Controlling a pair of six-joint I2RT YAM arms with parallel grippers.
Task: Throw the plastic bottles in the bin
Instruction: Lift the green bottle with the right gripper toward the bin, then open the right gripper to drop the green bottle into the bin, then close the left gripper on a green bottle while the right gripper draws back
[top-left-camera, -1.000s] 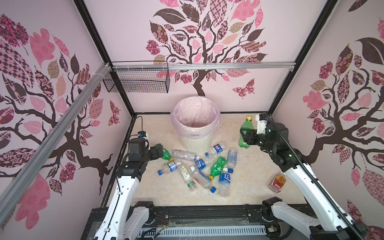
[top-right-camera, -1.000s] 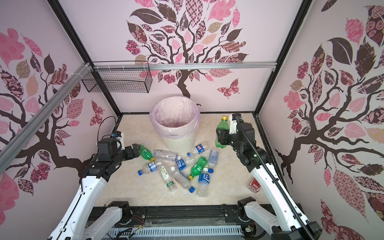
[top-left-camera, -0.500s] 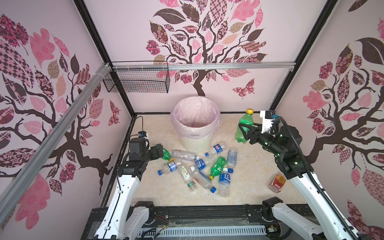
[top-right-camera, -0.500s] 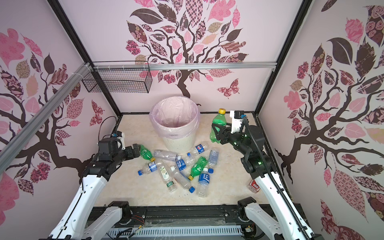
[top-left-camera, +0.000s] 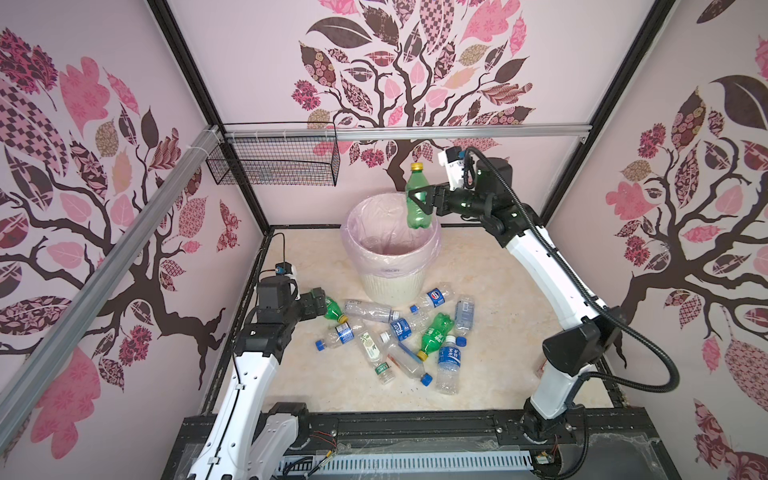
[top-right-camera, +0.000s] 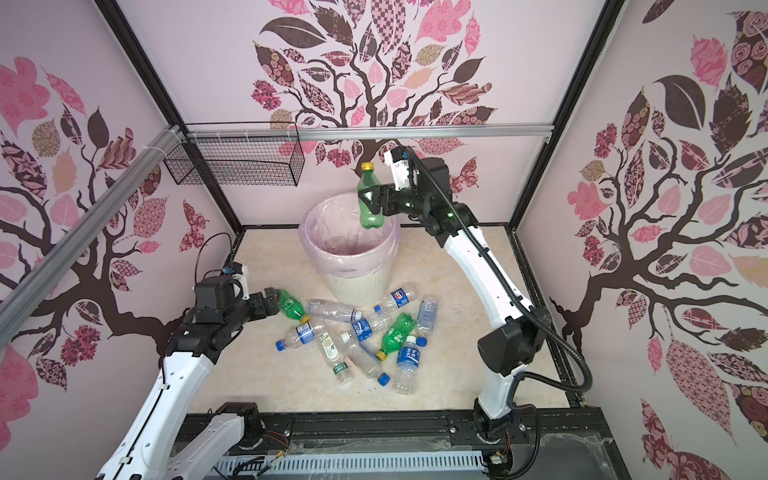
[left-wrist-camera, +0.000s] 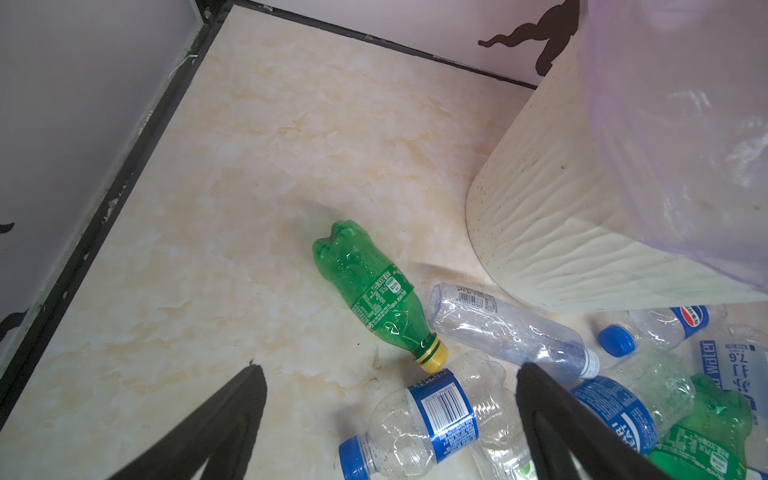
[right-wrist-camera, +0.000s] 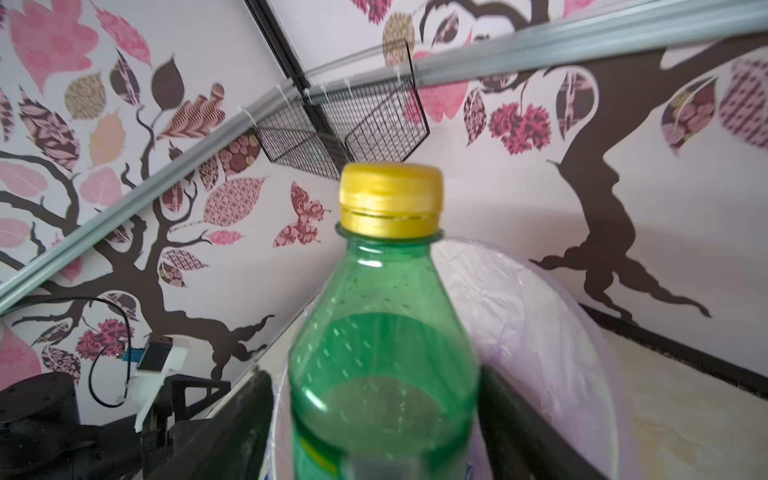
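Right wrist view: green bottle (right-wrist-camera: 382, 353) upright between parted jaws, over bin (right-wrist-camera: 540, 316)

I get bright, even overhead light in both top views; the bottles (top-left-camera: 449, 357) cast only faint, soft shadows on the floor (top-left-camera: 498, 282). The walls (top-left-camera: 83, 208) stretch toward the edges. In the right wrist view the green bottle (right-wrist-camera: 382, 353) is blurred. The left wrist view is sharp, with glare on the bin liner (left-wrist-camera: 685, 166).

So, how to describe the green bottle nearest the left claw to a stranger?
Find the cream bin with pink liner; bottles lie scattered before it. The green bottle lies at the pile's edge nearest the left claw. Its neighbours are clear plastic; another green one lies mid-pile.
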